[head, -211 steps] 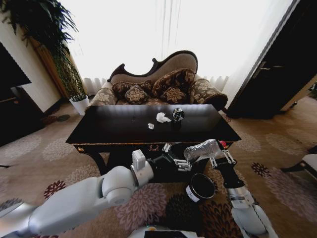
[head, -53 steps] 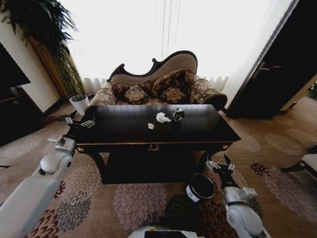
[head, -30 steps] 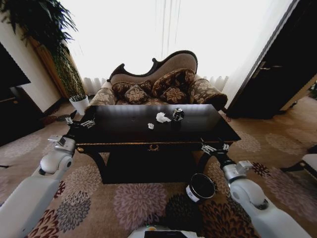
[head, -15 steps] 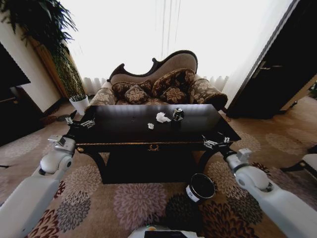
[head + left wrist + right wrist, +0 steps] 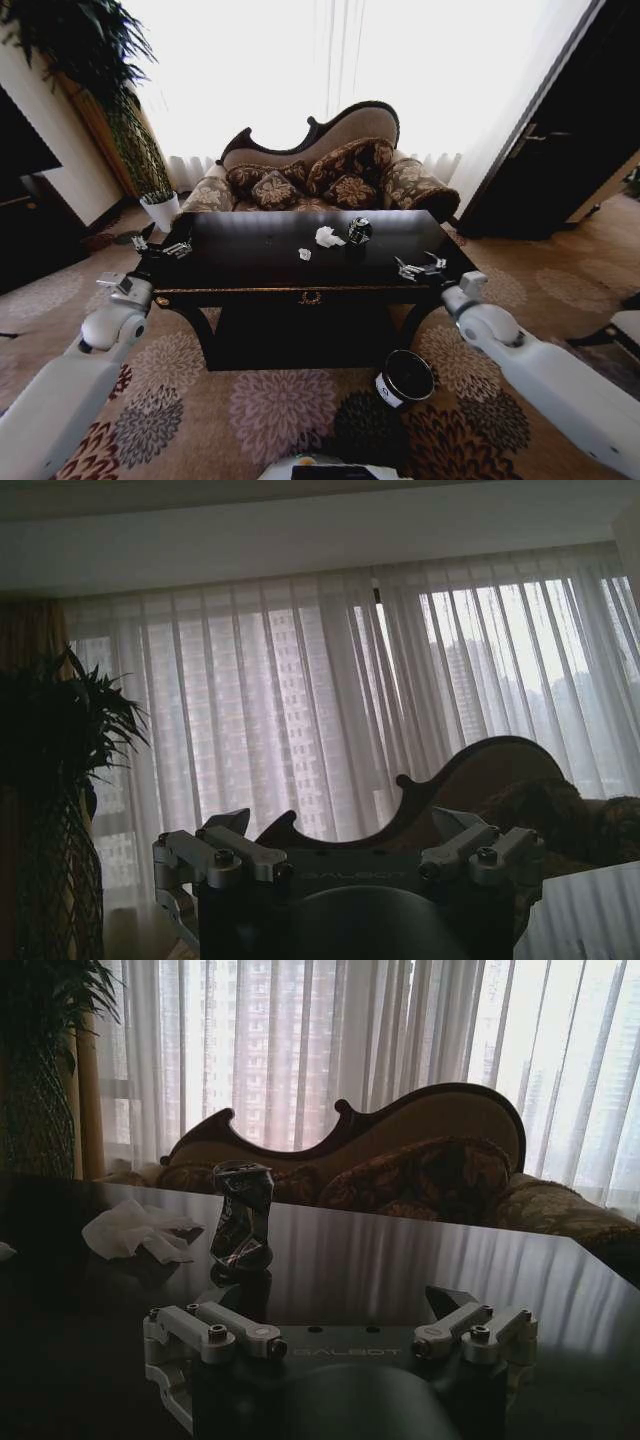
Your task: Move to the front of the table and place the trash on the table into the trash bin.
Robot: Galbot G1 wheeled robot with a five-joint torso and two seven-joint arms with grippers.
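Note:
The glossy black table (image 5: 250,270) stands straight ahead. On its top lie the trash items: a crumpled white paper wad (image 5: 328,237) (image 5: 135,1230), a small white scrap (image 5: 305,254) and a dented dark can (image 5: 359,231) (image 5: 242,1215) standing upright. My right gripper (image 5: 420,267) (image 5: 345,1332) hovers open and empty over the table's right front, with the can a short way beyond it. By the table's left front corner my left gripper (image 5: 160,246) (image 5: 345,858) is open and empty. The black trash bin (image 5: 405,378) sits on the carpet below the table's right front.
A patterned brown sofa (image 5: 320,175) stands behind the table before bright curtains. A white plant pot (image 5: 160,210) and a tall plant (image 5: 90,70) are at the back left. A dark door (image 5: 560,140) is at the right. Flowered carpet (image 5: 280,410) surrounds the table.
My right gripper held a crumpled bottle above the bin, then let the bottle go. It has since swung left over the table's right front. The left arm moved out to the table's left corner.

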